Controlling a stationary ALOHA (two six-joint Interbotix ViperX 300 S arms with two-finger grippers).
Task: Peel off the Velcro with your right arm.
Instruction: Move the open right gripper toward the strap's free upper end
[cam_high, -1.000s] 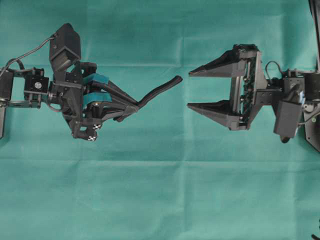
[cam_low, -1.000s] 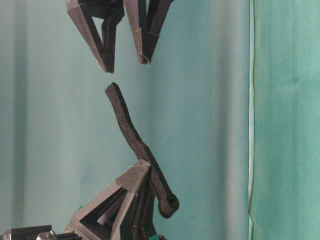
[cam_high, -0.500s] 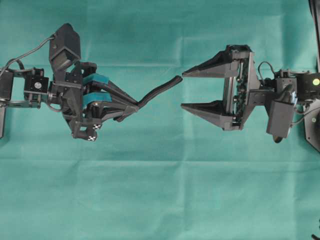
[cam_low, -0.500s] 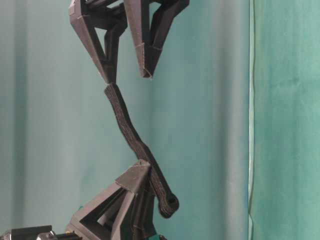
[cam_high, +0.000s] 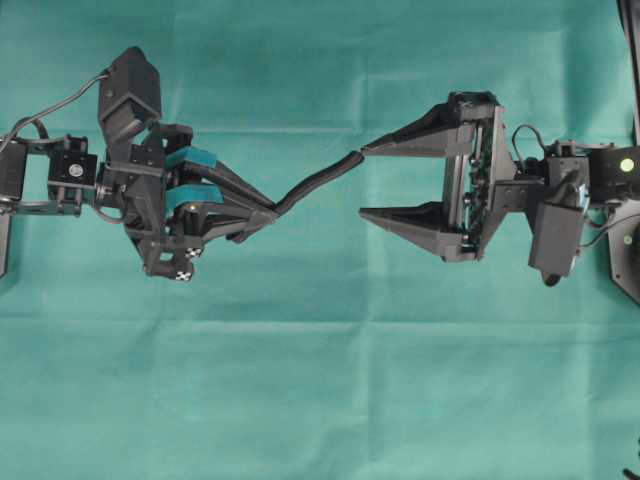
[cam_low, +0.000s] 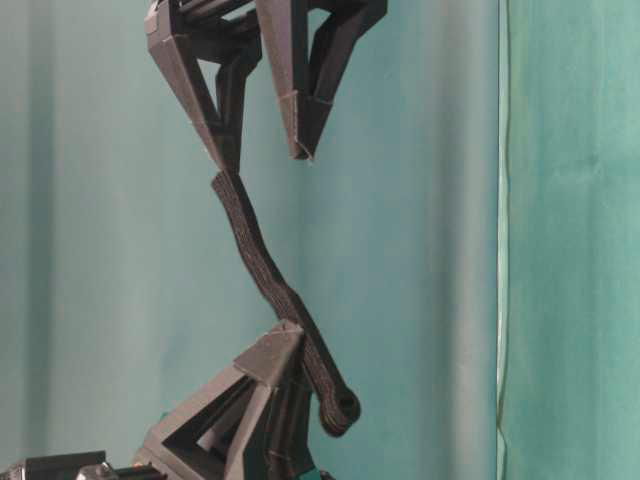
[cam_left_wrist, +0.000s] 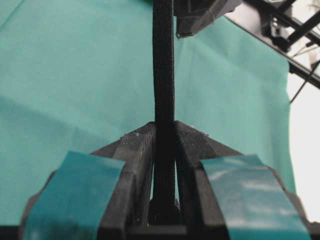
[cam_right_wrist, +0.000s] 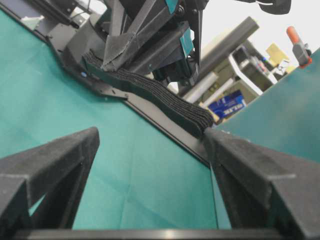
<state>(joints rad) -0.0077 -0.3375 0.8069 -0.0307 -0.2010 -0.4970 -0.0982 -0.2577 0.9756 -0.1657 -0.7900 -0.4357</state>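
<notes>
The Velcro (cam_high: 315, 183) is a narrow black strap held in mid-air above the green cloth. My left gripper (cam_high: 275, 212), the one with teal pads, is shut on its knob end. From there the Velcro (cam_low: 265, 275) rises at a slant towards my right gripper (cam_high: 363, 181), which stands wide open. The strap's free end touches the tip of one right finger (cam_right_wrist: 220, 145) and does not lie between the two. In the left wrist view the Velcro (cam_left_wrist: 163, 65) runs straight out from the shut left gripper (cam_left_wrist: 164, 127). Nothing sits in the open right gripper (cam_right_wrist: 151, 134).
A green cloth (cam_high: 320, 380) with fold creases covers the table. The black table rail (cam_right_wrist: 165, 127) runs behind the strap in the right wrist view. Shelving and boxes (cam_right_wrist: 227, 105) stand beyond it. Cables trail from both wrists.
My right gripper has moved left towards the strap, still open; one fingertip now meets the Velcro's free end. The left gripper and strap have stayed put.
</notes>
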